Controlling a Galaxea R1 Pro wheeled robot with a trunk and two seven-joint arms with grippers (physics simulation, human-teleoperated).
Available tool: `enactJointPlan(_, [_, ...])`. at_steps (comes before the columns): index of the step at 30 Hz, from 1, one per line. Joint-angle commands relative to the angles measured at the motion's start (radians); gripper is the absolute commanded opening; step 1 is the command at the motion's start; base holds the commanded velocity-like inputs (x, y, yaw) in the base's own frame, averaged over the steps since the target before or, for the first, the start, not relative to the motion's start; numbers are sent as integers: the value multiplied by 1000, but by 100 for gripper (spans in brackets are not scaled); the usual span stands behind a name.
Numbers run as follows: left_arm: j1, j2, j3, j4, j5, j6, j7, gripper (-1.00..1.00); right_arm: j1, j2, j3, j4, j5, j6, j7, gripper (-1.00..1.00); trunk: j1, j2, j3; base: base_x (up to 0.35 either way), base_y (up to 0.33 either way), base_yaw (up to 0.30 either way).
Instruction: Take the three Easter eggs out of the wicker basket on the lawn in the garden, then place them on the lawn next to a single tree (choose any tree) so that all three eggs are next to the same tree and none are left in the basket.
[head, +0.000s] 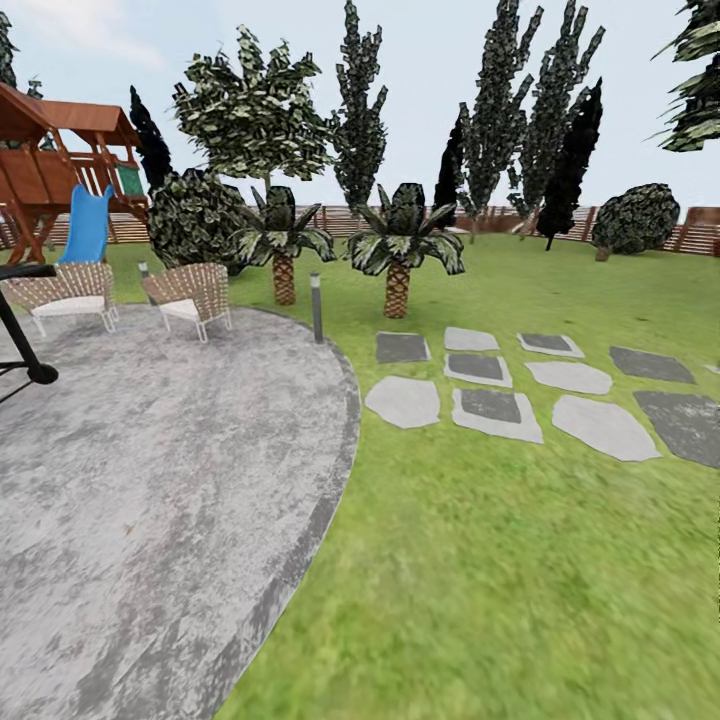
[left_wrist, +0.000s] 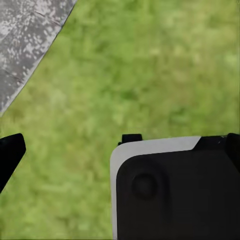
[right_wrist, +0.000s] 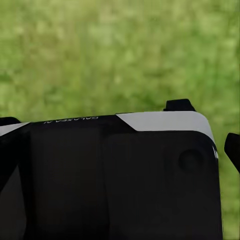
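The Easter eggs and the wicker basket are out of view. The lawn (head: 500, 560) spreads bright green ahead and to the right across the garden. A tree (head: 250, 110) with a leafy green crown rises at the back left, its trunk mostly hidden by a bush and a palm. In the left wrist view one dark fingertip (left_wrist: 9, 155) hangs over grass (left_wrist: 150, 75). The right wrist view has one dark fingertip (right_wrist: 232, 150) over grass (right_wrist: 120, 50). The robot's black-and-white body (left_wrist: 175, 190) (right_wrist: 120, 175) blocks much of both wrist views.
A grey round patio (head: 150, 470) lies at the left with two wicker chairs (head: 190, 295), a lamp post (head: 317, 305) and a black frame (head: 20, 330). Two short palms (head: 398, 250), grey stepping stones (head: 500, 400), dark cone trees (head: 500, 110), a playset (head: 60, 160) and a slat fence (head: 700, 235) lie beyond.
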Motion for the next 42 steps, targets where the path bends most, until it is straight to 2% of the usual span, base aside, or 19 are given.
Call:
enactJointPlan(1, [0,0,-4,1,0,-3,1,100,0,1,-6,-2,0,6,1,100,1,-1,-1,304,113,-200])
enactJointPlan(30, [0,0,-4,1,0,-5,1,100,0,1,-6,-2,0,6,1,100,1,-1,-1,306,81,-253])
enactJointPlan(42, [0,0,-4,2,-2,-5,1,100,0,1,-6,-2,0,6,1,100,1,-1,-1,331,2,-58])
